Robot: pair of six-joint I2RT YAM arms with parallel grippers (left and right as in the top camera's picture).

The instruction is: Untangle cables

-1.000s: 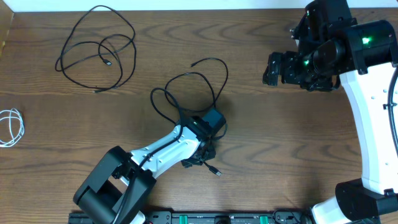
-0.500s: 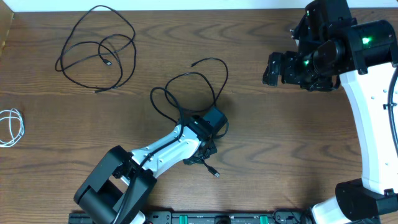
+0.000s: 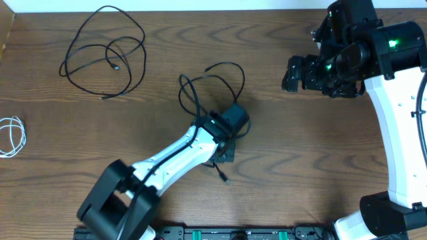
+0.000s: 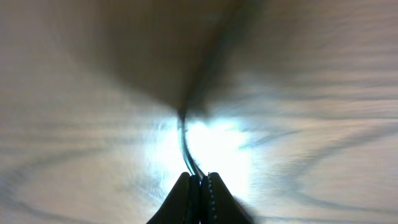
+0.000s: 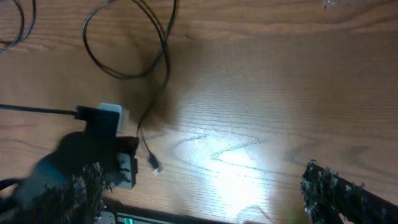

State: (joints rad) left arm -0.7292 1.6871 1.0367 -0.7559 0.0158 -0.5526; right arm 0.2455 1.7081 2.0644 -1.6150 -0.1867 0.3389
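Dark brown wood-grain table [image 3: 300,147]

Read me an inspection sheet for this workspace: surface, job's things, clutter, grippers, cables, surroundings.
Surface: wooden table, bare, with glare under the wrist lights.
Job's things: middle black cable, loosely looped; far black cable, looped at the far left; white cable, coiled at the left edge; all three lie apart.
Clutter: nothing seen.
Grippers: left gripper shut on the middle black cable; right gripper open, empty.
Cables: arm wiring runs along the left arm.
Surroundings: black rail at the near edge.
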